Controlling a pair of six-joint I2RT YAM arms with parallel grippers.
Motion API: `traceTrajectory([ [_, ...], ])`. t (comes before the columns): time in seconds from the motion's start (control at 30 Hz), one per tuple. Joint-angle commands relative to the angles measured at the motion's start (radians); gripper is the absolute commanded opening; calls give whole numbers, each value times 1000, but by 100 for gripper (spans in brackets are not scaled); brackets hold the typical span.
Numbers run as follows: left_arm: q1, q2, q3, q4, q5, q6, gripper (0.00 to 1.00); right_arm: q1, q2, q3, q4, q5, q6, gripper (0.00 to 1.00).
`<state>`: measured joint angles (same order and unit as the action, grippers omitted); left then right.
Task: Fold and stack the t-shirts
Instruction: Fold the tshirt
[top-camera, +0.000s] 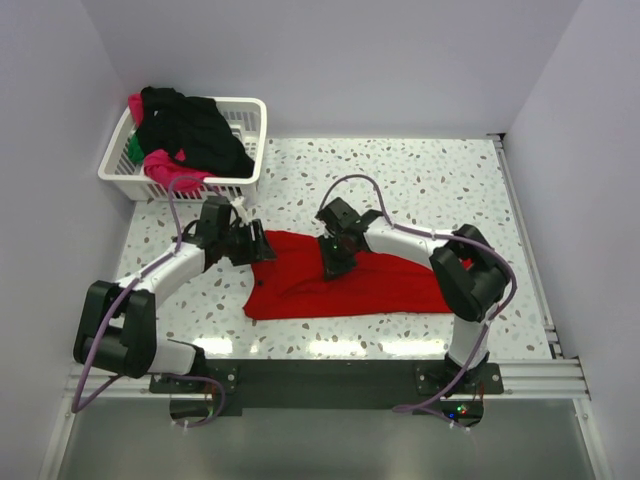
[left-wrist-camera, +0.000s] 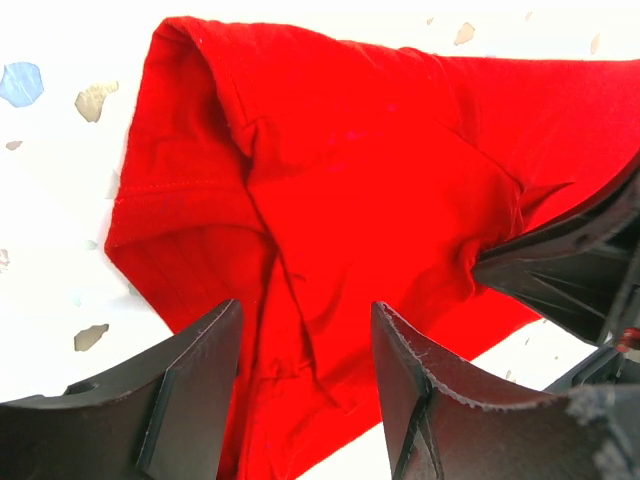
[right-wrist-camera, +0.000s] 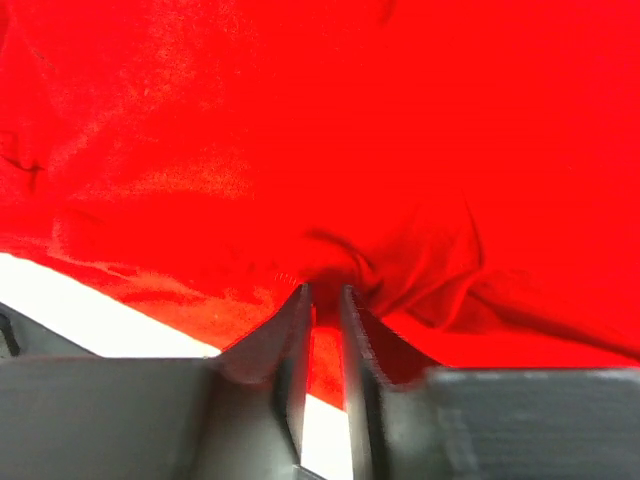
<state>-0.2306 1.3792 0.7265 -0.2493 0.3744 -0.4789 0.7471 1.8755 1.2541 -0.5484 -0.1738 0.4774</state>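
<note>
A bright red t-shirt (top-camera: 350, 285) lies partly folded on the speckled table, between the two arms. My left gripper (top-camera: 255, 243) is open at the shirt's left upper corner; in the left wrist view its fingers (left-wrist-camera: 305, 330) straddle a red fold (left-wrist-camera: 330, 200) without clamping it. My right gripper (top-camera: 333, 262) is shut on a pinch of the red cloth near the shirt's top middle; the right wrist view shows the cloth (right-wrist-camera: 330, 150) bunched between the fingertips (right-wrist-camera: 325, 295). Black, magenta-pink and green shirts (top-camera: 190, 130) are heaped in the basket.
A white plastic lattice basket (top-camera: 245, 110) stands at the back left of the table. The table's right rail (top-camera: 525, 240) runs along the right side. White walls enclose the back and sides.
</note>
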Motion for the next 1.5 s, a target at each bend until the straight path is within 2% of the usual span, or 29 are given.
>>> traceTrajectory([
  [0.0, -3, -29, -4, 28, 24, 23, 59, 6, -68, -12, 10, 34, 23, 24],
  [0.13, -4, -28, 4, 25, 24, 23, 59, 8, -102, -18, -7, 48, 24, 33],
  [0.37, -27, -23, 50, 15, 6, 19, 58, 8, -148, -6, -32, 71, 21, 40],
  [0.7, -64, 4, 63, 24, 3, 2, 58, 8, 0, 149, 42, 5, 17, 40],
  [0.93, -69, 20, 63, 45, 15, -13, 58, 12, 83, 176, 61, -29, 15, 40],
  [1.47, -69, 20, 31, 53, 9, -13, 58, 57, -30, 21, 57, -55, 46, 38],
])
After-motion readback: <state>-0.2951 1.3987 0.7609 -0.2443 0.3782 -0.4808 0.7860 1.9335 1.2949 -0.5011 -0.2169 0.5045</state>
